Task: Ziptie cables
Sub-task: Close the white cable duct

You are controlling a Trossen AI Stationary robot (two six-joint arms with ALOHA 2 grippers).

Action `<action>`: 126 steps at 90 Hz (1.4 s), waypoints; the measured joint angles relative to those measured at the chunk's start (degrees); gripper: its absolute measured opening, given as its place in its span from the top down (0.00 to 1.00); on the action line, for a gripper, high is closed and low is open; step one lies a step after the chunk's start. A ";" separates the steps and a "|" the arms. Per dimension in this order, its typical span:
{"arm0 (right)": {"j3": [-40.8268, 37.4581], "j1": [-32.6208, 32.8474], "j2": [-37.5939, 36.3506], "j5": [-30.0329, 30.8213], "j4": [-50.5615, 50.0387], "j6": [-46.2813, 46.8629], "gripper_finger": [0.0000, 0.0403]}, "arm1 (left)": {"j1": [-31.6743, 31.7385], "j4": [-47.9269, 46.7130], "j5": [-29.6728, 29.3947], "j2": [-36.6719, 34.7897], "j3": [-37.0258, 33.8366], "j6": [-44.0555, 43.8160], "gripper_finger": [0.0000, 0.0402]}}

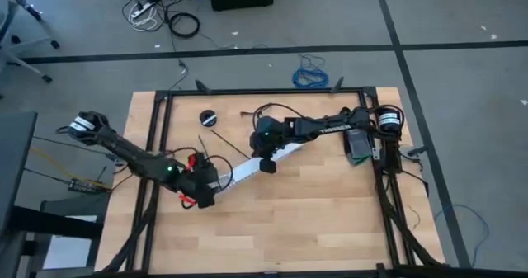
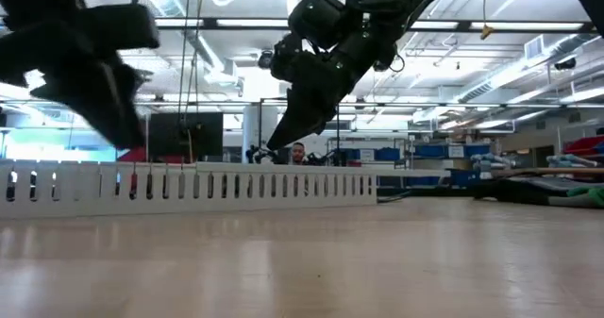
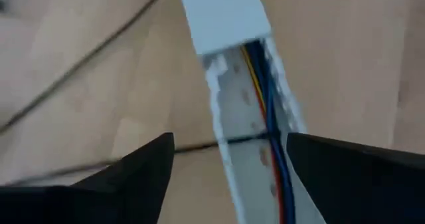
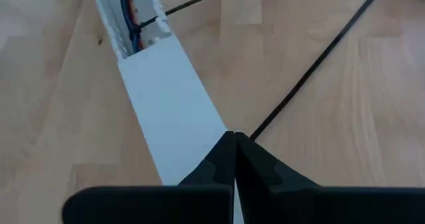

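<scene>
Between left end effector fingers: spread wide, the white slotted strip fills the gap, with the cables lying inside it.
Ahead of left end effector: the strip's flat white cover blocks the trough; a thin black ziptie crosses the open part.
Right end effector: fingers pressed together, tips at the cover's edge; a long black ziptie lies just beside.
Far side of right end effector: a small black round thing stands apart.
Near side of both: bare worktop, wide passage.
</scene>
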 joint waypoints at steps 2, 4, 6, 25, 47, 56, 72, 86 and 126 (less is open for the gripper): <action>0.00 -0.01 0.00 0.00 -0.07 0.13 1.00 | -0.54 -0.37 -0.07 0.00 0.01 -0.87 0.30; 0.00 -0.01 0.00 0.00 -0.12 0.15 1.00 | -1.09 -0.77 -0.12 0.00 0.01 -1.61 0.30; 0.00 -0.05 0.00 0.02 -0.12 0.15 1.00 | -1.68 -1.30 -0.14 0.00 0.01 -2.42 0.30; 0.00 -0.05 0.00 -0.02 0.14 0.57 1.00 | -6.05 -2.43 -1.87 -0.68 0.01 -7.26 0.32; 0.00 -0.08 0.00 -0.71 0.37 0.74 1.00 | -9.08 -3.14 -4.59 -2.66 0.01 -10.65 0.32; 0.00 -0.08 0.00 -0.94 0.35 0.74 1.00 | -9.50 -4.06 -6.55 -3.72 0.01 -10.92 0.32; 0.00 -0.10 0.00 -1.03 0.66 0.60 1.00 | -9.40 -3.06 -10.34 -4.48 0.01 -10.30 0.32; 0.00 -0.14 0.00 -0.99 1.78 -0.76 1.00 | -9.15 -1.93 -11.38 -4.46 0.01 -10.04 0.32; 0.00 -3.61 0.00 -0.94 2.90 -7.56 1.00 | -2.33 -0.48 -5.38 -4.55 0.01 -12.01 0.32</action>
